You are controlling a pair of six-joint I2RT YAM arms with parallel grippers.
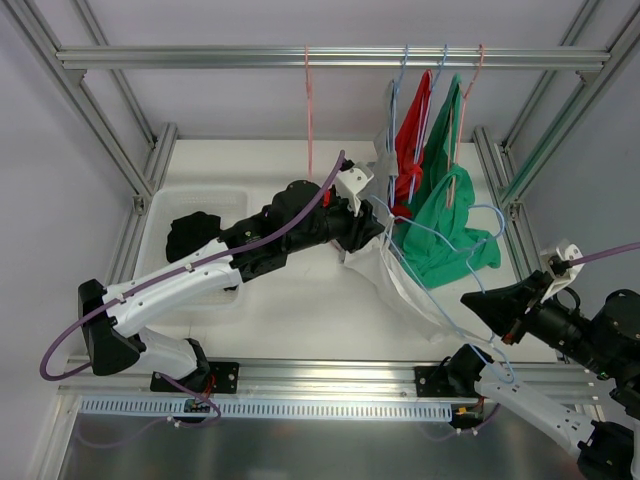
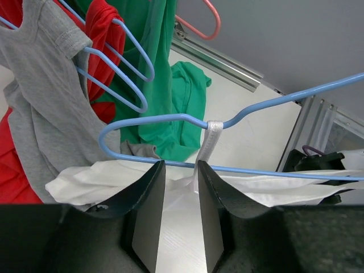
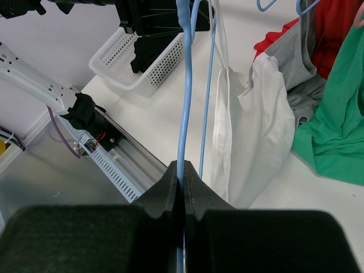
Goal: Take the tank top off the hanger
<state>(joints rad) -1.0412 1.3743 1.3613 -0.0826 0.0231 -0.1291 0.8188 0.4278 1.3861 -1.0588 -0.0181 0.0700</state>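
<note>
A white tank top (image 1: 400, 285) hangs on a blue wire hanger (image 1: 470, 335) held low over the table. My right gripper (image 1: 472, 303) is shut on the hanger's wire (image 3: 183, 85), seen in the right wrist view (image 3: 183, 166). My left gripper (image 1: 378, 228) is at the tank top's upper end. In the left wrist view its jaws (image 2: 179, 166) stand apart with white fabric (image 2: 74, 182) between and beyond them. One white strap (image 2: 210, 139) loops over the hanger (image 2: 273, 102) just past the right finger. The tank top also shows in the right wrist view (image 3: 256, 125).
Red and grey (image 2: 40, 85) garments hang on other blue hangers and a green one on a pink hanger from the top rail (image 1: 250, 57). An empty pink hanger (image 1: 309, 110) hangs left of them. A white basket (image 1: 165, 215) holds a black garment (image 1: 192, 235).
</note>
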